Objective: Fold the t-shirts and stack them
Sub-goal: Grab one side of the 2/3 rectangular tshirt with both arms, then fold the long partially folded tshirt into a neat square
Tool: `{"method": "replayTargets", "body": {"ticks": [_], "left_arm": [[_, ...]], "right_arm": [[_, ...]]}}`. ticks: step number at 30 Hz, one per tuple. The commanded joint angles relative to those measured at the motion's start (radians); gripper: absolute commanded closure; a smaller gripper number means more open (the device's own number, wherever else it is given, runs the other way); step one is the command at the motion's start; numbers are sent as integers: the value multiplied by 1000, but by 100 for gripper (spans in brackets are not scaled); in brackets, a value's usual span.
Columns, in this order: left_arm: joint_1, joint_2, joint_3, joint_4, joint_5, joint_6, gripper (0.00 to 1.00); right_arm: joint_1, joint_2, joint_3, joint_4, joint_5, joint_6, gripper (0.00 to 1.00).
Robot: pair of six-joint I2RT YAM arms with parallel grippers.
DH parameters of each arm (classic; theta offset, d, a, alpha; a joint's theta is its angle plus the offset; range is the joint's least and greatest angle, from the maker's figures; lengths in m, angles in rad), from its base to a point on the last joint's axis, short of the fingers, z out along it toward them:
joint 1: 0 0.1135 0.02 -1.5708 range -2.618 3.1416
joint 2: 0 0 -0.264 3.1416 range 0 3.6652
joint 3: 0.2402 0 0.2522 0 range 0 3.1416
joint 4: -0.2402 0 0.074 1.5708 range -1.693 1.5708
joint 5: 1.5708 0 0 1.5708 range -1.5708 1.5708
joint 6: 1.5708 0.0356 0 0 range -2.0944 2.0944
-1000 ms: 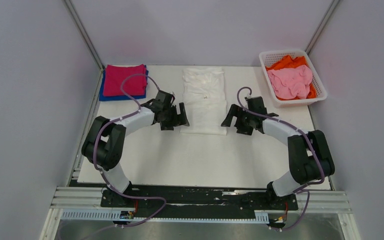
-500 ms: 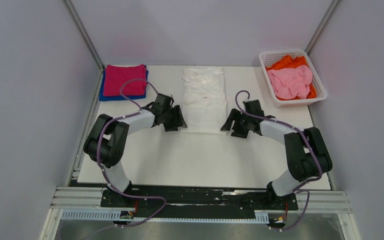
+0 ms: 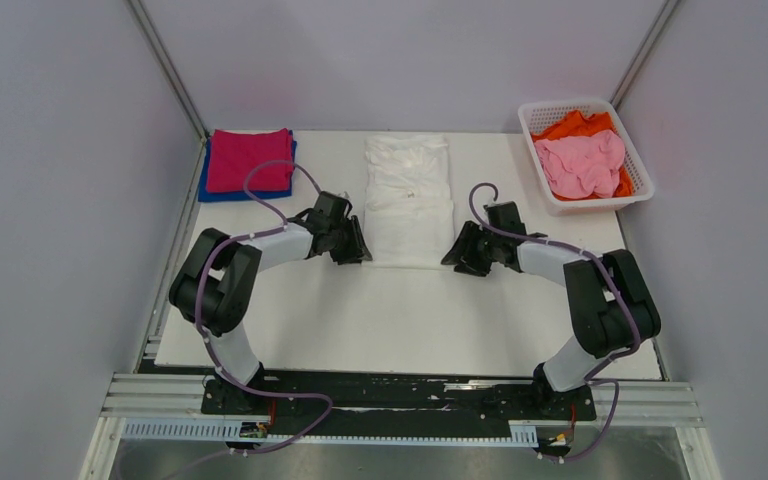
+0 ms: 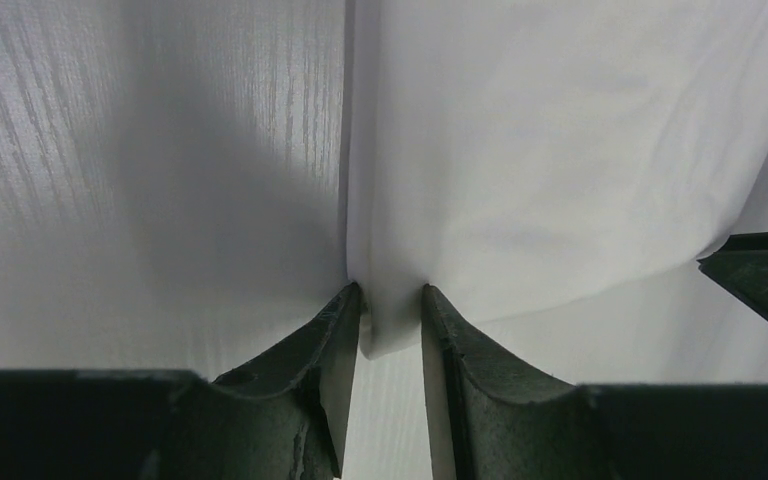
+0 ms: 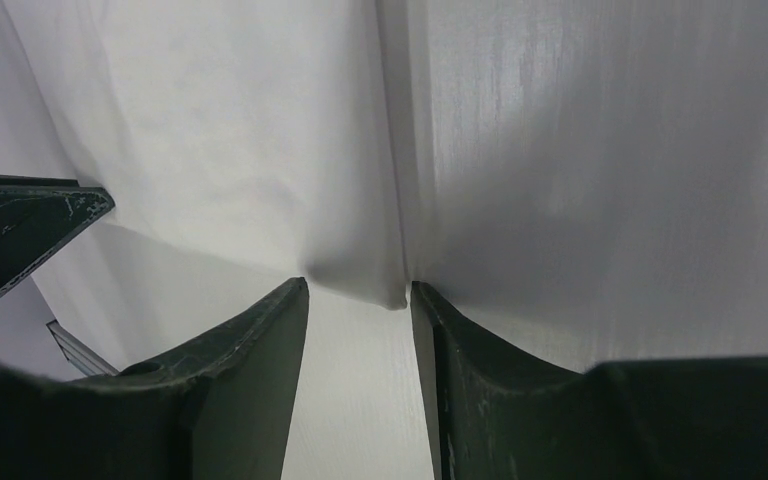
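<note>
Left gripper (image 4: pixel 390 292) straddles a corner of the white t-shirt (image 3: pixel 408 195), cloth touching both fingers; I can't tell if it's clamped. Right gripper (image 5: pixel 359 286) stands apart around the other corner.

Both hands have dropped toward the table (image 3: pixel 410 320) and slid a little toward 6 o'clock, closing in on the white shirt (image 3: pixel 408 195). The left hand (image 3: pixel 358 244) now straddles the shirt's 7 o'clock corner, the right hand (image 3: pixel 457 253) its 5 o'clock corner. Their fingers, spread wide a second ago, have narrowed about the cloth corners.
</note>
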Motion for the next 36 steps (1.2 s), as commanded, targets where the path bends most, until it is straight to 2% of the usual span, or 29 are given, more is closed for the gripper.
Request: {"method": "replayTargets", "body": {"ticks": [1,4,5,6,7,9,10,15,20,25,27,30,36], "left_arm": [[-13,77,-31,-90,-35,8,65],[-21,75,-34,-92,-38,9,79],[-21,70,-37,-94,-41,10,92],[-23,66,-42,-99,-43,12,97],[-23,57,-47,-99,-46,15,100],[-29,29,-68,-99,-46,31,100],[-35,1,-92,-100,-46,33,100],[-66,-148,-240,-115,-81,26,100],[-95,-370,-422,-165,-88,-4,100],[-196,-599,-448,-256,-10,-31,100],[-203,-703,-467,-232,50,-34,100],[-204,-844,-480,-222,58,-53,100],[-203,-908,-385,-185,4,-37,100]], "right_arm": [[17,52,2,-5,19,8,54],[24,49,-5,-6,24,15,61],[24,48,-8,-8,24,15,66],[27,44,-13,-11,23,15,73],[29,39,-20,-14,20,13,81],[40,23,-45,-27,16,7,96],[45,7,-61,-34,12,0,100],[74,-114,-190,-69,-43,-25,100],[119,-266,-320,-127,-120,-8,100],[248,-466,-323,-209,-172,28,100],[253,-539,-318,-215,-182,34,100],[252,-631,-287,-216,-170,31,100],[238,-664,-170,-215,-61,-15,100]]}}
